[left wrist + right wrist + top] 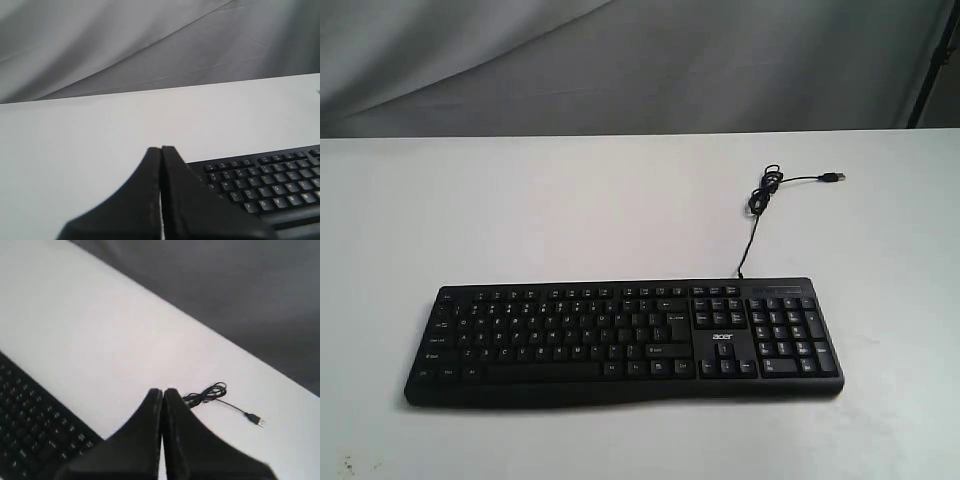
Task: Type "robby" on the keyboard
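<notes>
The black keyboard (625, 340) lies flat on the white counter (520, 210), its curved front edge nearest and its number pad and white "acer" logo at its right end. Well above the counter's height, the left gripper (161, 149) has its 2 fingers pressed together, holding nothing. The right gripper (163, 391), higher up, is likewise closed and empty. Behind the keyboard, its thin cable (757, 215) runs to a small coil and ends in a loose USB plug (834, 177). Farther back hangs grey cloth (620, 60).
</notes>
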`<state>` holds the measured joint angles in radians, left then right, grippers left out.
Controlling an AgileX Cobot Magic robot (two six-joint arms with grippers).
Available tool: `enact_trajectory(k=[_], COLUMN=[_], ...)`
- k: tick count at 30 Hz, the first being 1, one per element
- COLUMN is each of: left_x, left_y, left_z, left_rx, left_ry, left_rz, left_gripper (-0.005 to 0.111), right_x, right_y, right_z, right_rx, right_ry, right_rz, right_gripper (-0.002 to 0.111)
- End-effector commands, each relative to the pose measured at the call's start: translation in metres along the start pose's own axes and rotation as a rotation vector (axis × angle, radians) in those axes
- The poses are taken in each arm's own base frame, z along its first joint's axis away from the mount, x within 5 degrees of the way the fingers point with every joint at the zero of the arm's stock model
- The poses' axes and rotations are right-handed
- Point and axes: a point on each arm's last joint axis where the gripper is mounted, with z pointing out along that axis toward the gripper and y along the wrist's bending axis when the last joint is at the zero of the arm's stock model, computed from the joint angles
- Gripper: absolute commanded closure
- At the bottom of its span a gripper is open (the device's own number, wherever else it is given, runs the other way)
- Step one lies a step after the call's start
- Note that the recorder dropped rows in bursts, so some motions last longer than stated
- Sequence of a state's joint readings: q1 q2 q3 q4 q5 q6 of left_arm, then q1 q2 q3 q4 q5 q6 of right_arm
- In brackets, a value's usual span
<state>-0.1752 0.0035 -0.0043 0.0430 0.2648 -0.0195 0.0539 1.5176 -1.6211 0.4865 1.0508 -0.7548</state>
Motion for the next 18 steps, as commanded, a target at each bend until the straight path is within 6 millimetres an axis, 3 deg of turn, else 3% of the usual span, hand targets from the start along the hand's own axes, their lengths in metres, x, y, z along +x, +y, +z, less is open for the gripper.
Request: enact_trajectory(k=[1,2,5,7,11,18], left_x=[0.001,0.001,0.001,0.001,0.001,0.001], left_y=[0.0,0.0,0.0,0.0,0.0,0.0], left_z=[0.0,0.0,0.0,0.0,0.0,0.0], left_rx=[0.004,0.004,0.004,0.004,0.004,0.004], left_ry=[-0.005,-0.005,-0.005,-0.005,-0.005,-0.005], left_rz=[0.003,0.003,0.003,0.003,0.003,0.003], left_gripper=[0.107,0.107,0.107,0.107,0.107,0.107], right_x=[0.025,0.03,0.047,0.048,0.042,0.025], right_y=[0.024,0.033,0.09,0.115,0.16,0.206], right_z=[0.089,0.108,0.196,0.222,0.262,0.305], right_rx=[-0.144,-0.188,-0.417,-0.494,-0.588,-0.692], right_ry=[0.085,0.112,0.22,0.223,0.213,0.205], right_rz=[-0.116,-0.142,-0.275,-0.35,-0.478,-0.542], right_gripper=[0.108,0.108,0.108,0.108,0.108,0.108])
